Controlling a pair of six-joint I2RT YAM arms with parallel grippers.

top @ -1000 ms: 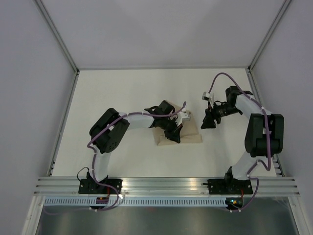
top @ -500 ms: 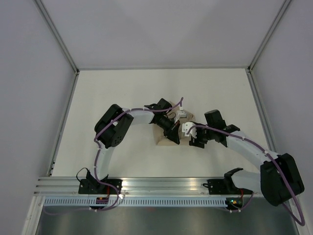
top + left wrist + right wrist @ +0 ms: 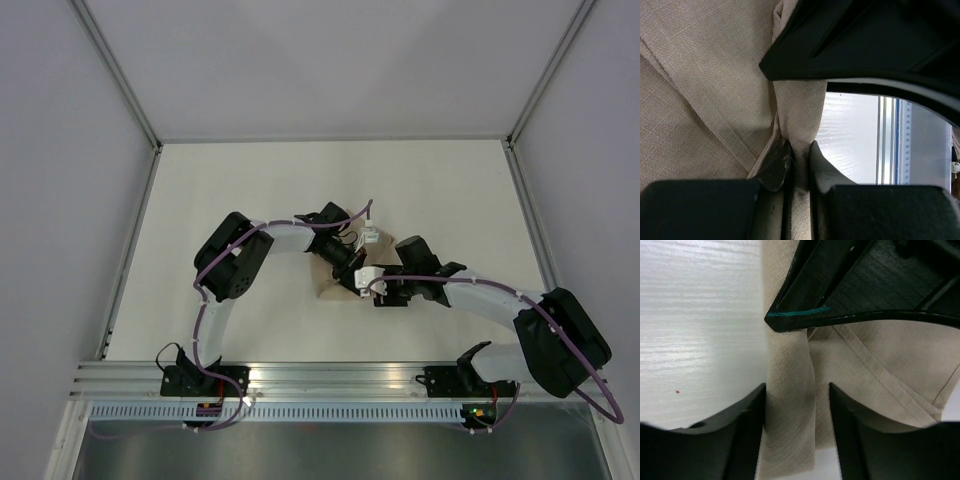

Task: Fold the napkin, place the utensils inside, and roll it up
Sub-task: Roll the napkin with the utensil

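Seen from the top external camera, the two black-and-white arms meet at the centre of the white table (image 3: 250, 190), where the left gripper (image 3: 350, 277) and the right gripper (image 3: 373, 292) crowd just beside each other over the bunched beige-tan cloth napkin (image 3: 325, 286), most of it hidden beneath them, with a tan corner showing at the left and another behind the right wrist; from this height it is not clear how far either gripper is spread. In the left wrist view, the left gripper (image 3: 799, 156) at the bottom of the frame is all but closed, its dark fingers (image 3: 776, 161) pinching a raised fold of the napkin (image 3: 700, 75), which fills the left half of the frame with creased layers. In the right wrist view, the right gripper (image 3: 796, 432) stands apart, its fingers (image 3: 737, 437) straddling a narrow folded strip of the napkin (image 3: 880, 360) without pressing on it, bare table at the left
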